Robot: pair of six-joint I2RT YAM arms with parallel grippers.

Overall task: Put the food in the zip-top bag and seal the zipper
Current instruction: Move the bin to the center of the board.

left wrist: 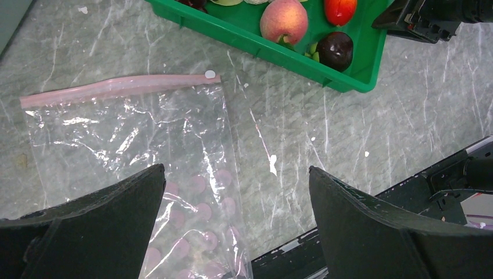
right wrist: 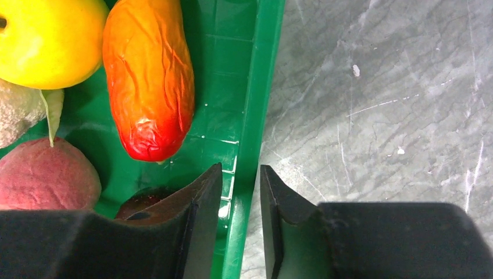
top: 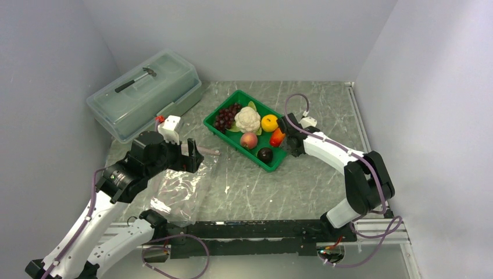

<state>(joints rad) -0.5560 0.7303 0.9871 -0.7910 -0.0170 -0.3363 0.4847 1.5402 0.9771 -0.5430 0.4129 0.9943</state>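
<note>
Just beyond right fingers point(right wrist: 200, 221), red-orange pepper point(right wrist: 149, 75)

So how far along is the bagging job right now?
Done: nothing yet; the bag lies flat with no food inside, and all the food sits in the green tray. In hand: the right gripper straddles the tray's rim; the left gripper hovers open above the bag. Left: load every piece, then seal the zipper.
</note>
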